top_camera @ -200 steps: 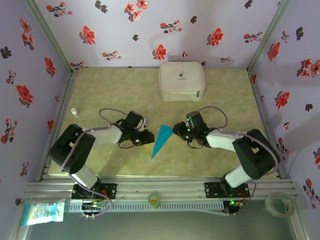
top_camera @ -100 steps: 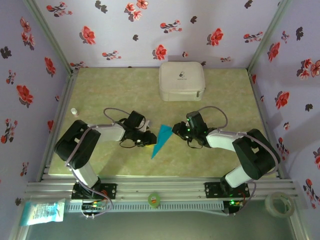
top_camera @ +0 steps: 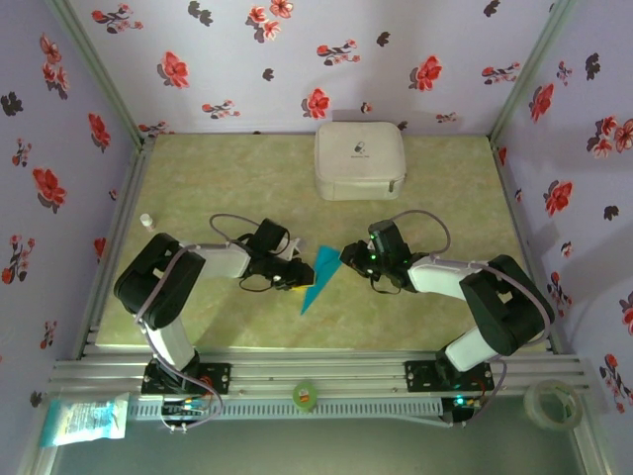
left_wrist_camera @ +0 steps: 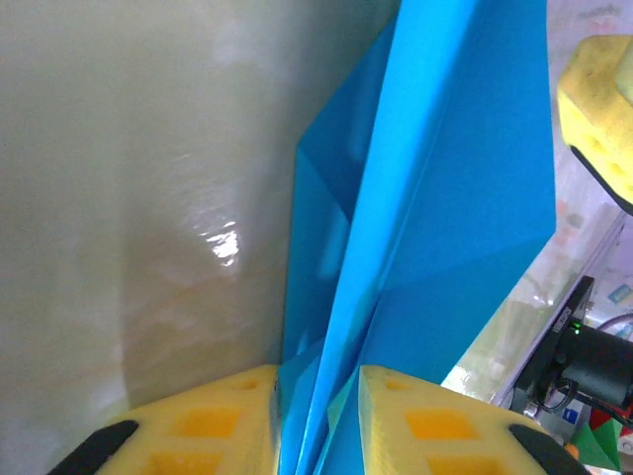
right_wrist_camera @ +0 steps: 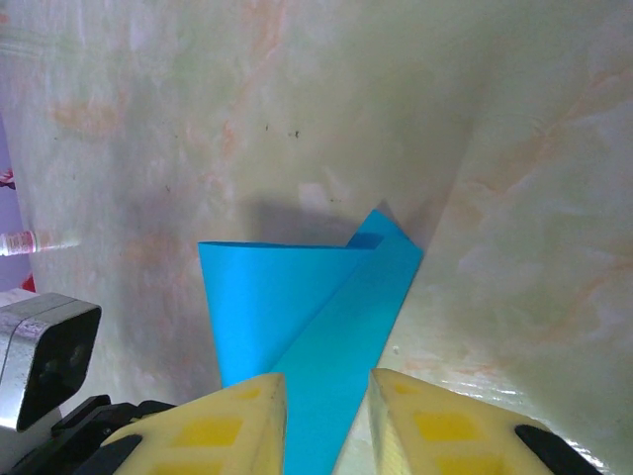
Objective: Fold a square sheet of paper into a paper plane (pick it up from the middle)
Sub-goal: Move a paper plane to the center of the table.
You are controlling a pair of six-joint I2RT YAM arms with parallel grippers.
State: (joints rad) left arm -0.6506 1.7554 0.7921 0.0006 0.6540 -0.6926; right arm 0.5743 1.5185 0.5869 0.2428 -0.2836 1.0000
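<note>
From the overhead camera you see the slim, pointed turquoise-blue paper plane [top_camera: 317,278] lying on the green marbled worktop [top_camera: 218,178]. It sits between the two arms, well apart from the white rounded-square zip case [top_camera: 360,160] at the far side. Its long axis runs diagonally: the wide tail lies farther away and to the right, and the sharp nose points toward the near edge and slightly left. The left end effector [top_camera: 294,278] sits against the plane's left flank, and the right end effector [top_camera: 348,255] is at the tail corner.

Your wrist cameras add detail the overhead view lacks. The left wrist view shows the plane's layered folds [left_wrist_camera: 445,198] rising steeply. The layers pass loosely through the narrow gap of the left end effector [left_wrist_camera: 317,421], and a yellow fingertip [left_wrist_camera: 598,89] of the other arm is at the paper's far edge. The right wrist view shows a strip of the plane [right_wrist_camera: 297,297] running between the yellow fingers [right_wrist_camera: 223,430] of the right end effector [right_wrist_camera: 327,421]. The plane's far corner casts a shadow on the worktop there. Neither end effector is clenched on the paper yet; each is merely straddling it.
</note>
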